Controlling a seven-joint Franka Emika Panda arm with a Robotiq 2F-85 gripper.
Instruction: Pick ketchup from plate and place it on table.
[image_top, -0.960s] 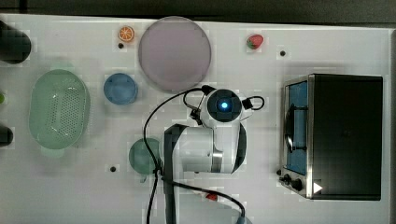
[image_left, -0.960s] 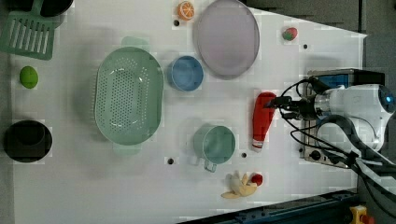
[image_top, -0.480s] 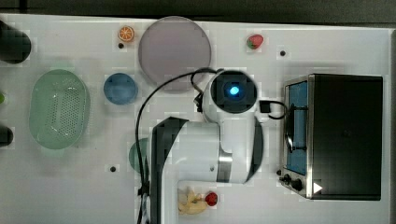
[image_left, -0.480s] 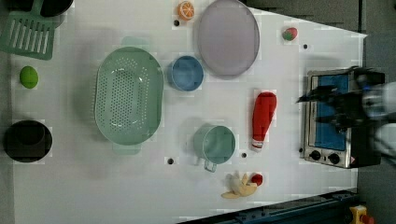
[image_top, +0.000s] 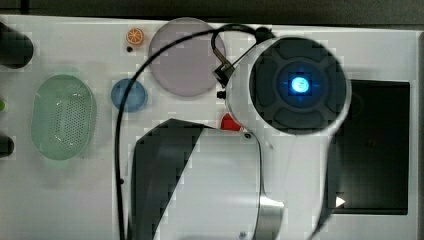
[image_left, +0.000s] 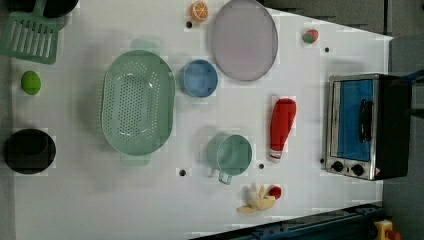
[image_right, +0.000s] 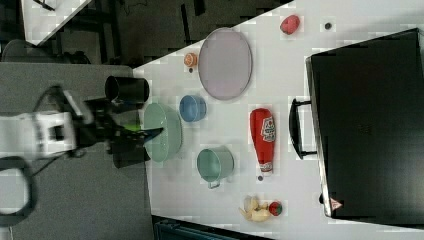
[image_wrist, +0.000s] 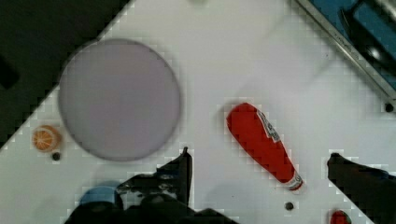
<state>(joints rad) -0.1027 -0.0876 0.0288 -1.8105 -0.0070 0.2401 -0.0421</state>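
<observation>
Lying on the table (image_left: 150, 200), ketchup (image_left: 281, 127) looks red.

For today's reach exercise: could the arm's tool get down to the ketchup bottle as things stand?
Probably yes: the ketchup bottle lies alone on the table, nothing over it, and the tool is open.

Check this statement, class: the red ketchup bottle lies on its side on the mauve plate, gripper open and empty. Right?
Wrong place. The ketchup bottle lies on the white table, apart from the plate, as the left view shows. The gripper is open and empty.
</observation>
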